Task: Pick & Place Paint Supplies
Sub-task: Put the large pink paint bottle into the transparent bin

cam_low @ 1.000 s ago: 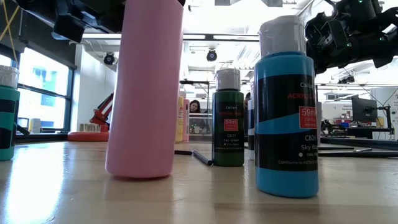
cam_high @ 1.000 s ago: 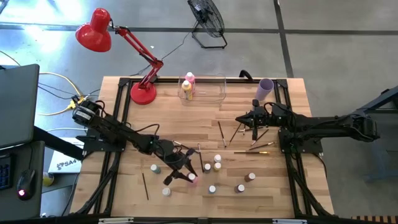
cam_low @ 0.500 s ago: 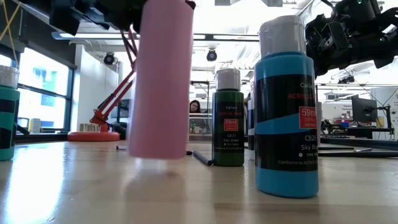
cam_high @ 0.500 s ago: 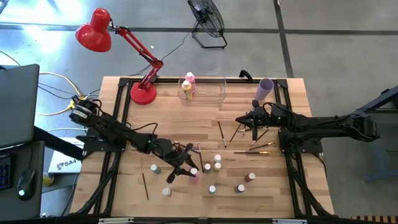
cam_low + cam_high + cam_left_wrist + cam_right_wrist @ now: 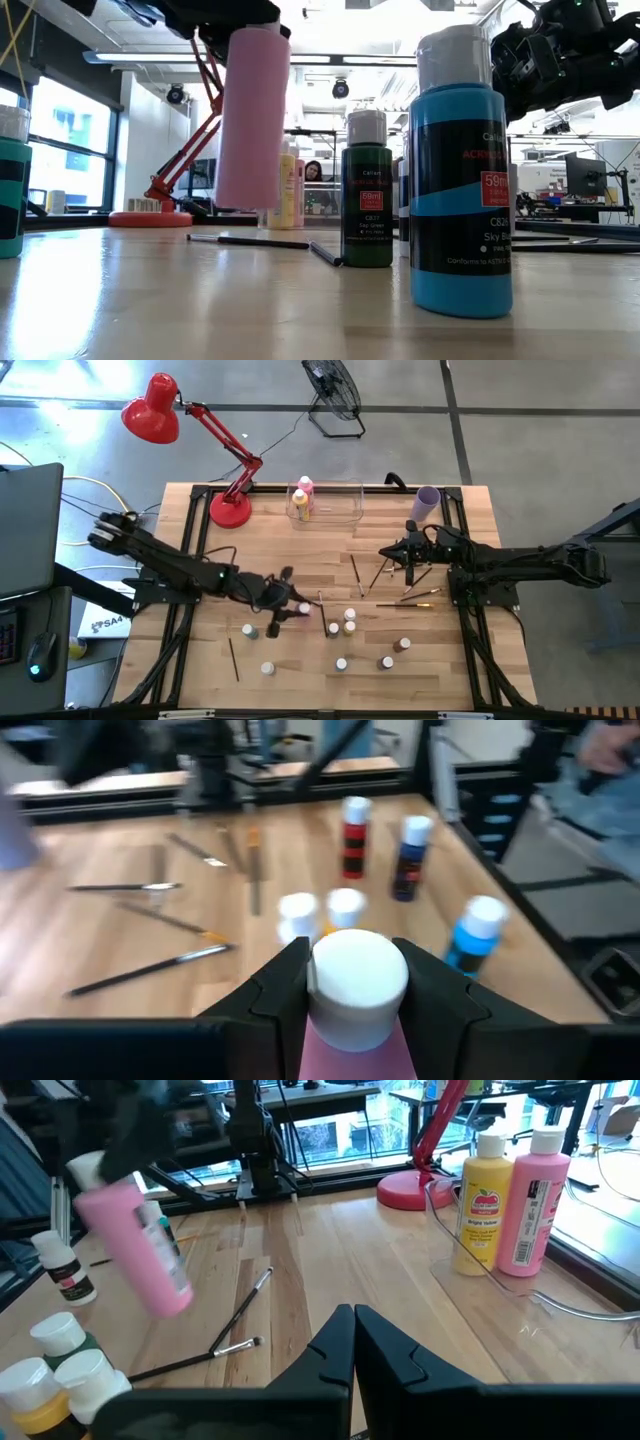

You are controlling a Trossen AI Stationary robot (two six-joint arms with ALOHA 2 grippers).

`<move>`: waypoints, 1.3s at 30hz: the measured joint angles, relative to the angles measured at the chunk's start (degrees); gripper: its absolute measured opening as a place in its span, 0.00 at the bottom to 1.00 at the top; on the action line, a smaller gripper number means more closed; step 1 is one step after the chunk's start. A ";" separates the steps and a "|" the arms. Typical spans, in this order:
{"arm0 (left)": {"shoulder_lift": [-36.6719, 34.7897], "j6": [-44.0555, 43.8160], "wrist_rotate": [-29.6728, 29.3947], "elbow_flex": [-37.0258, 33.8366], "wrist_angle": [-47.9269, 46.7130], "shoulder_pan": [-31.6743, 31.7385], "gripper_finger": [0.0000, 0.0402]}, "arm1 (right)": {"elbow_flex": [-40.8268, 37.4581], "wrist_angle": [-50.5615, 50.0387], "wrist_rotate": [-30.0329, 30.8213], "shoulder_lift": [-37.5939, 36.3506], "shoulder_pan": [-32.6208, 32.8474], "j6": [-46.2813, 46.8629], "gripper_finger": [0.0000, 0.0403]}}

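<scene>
The left gripper (image 5: pixel 355 982) pinches the pink bottle (image 5: pixel 252 118) clear of the table (image 5: pixel 440 660); the right gripper (image 5: pixel 352 1342) waits pressed together. Next comes carrying it to the far bin (image 5: pixel 345 510).

My right gripper (image 5: pixel 352 1342) was shut above the wooden table (image 5: pixel 330 1250). The other arm held a pink bottle (image 5: pixel 135 1250) tilted in the air. A yellow bottle (image 5: pixel 482 1205) and another pink one (image 5: pixel 533 1200) stood in a clear bin (image 5: pixel 560 1295).
</scene>
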 joint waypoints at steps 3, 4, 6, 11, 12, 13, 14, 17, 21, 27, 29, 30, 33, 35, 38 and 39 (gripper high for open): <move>-2.00 0.01 -1.51 0.00 -1.07 2.03 0.30 | 0.00 0.04 0.01 0.00 -0.02 0.00 0.01; -2.41 0.02 -1.81 0.00 -1.06 2.90 0.30 | 0.00 0.14 0.00 0.00 0.00 0.00 0.01; -2.98 0.02 -1.85 0.00 -0.84 4.90 0.30 | 0.00 0.14 0.02 0.00 -0.02 0.00 0.01; -3.38 -0.21 -2.07 0.00 0.28 11.02 0.30 | 0.00 0.40 0.02 0.00 0.00 -0.05 0.01; -3.38 -0.42 -2.05 0.00 0.75 12.25 0.30 | 0.00 0.40 0.02 0.00 -0.02 -0.23 0.01; -3.38 -0.53 -2.05 0.00 1.53 13.39 0.30 | 0.00 0.40 0.01 0.00 -0.02 -0.33 0.01; -3.35 -0.85 -2.05 0.00 2.65 14.40 0.30 | 0.00 0.43 0.02 0.00 -0.02 -0.38 0.01; -3.35 -2.16 -1.81 0.00 6.36 17.60 0.30 | 0.00 0.53 0.02 0.00 0.00 -0.44 0.01; -3.35 -3.43 -3.10 1.01 8.33 21.29 0.30 | 0.00 0.81 0.02 0.00 -0.02 -0.44 0.01; -0.60 -3.39 -6.69 10.82 -3.06 25.53 0.30 | 0.00 0.79 1.21 0.00 0.00 -2.02 0.01; 1.58 -2.14 -7.16 15.12 -6.29 26.97 0.30 | 0.00 0.79 3.08 0.00 -0.02 -2.27 0.01; 2.75 -1.43 -7.15 17.13 -7.17 27.74 0.30 | 0.00 0.79 4.14 0.00 -0.01 -2.58 0.01; 5.94 -0.03 -7.23 21.81 -7.49 30.11 0.30 | 0.00 0.79 5.66 0.00 -0.02 -3.28 0.01; 8.21 1.19 -7.17 24.54 -6.95 31.66 0.30 | 0.00 0.77 5.98 0.00 -0.02 -3.30 0.01; 11.66 1.12 -7.19 27.82 -6.45 34.28 0.30 | 0.00 0.79 5.85 0.00 0.00 -3.28 0.01; 12.78 1.11 -7.16 28.69 -6.43 35.14 0.30 | 0.00 0.79 5.85 0.00 -0.02 -3.28 0.01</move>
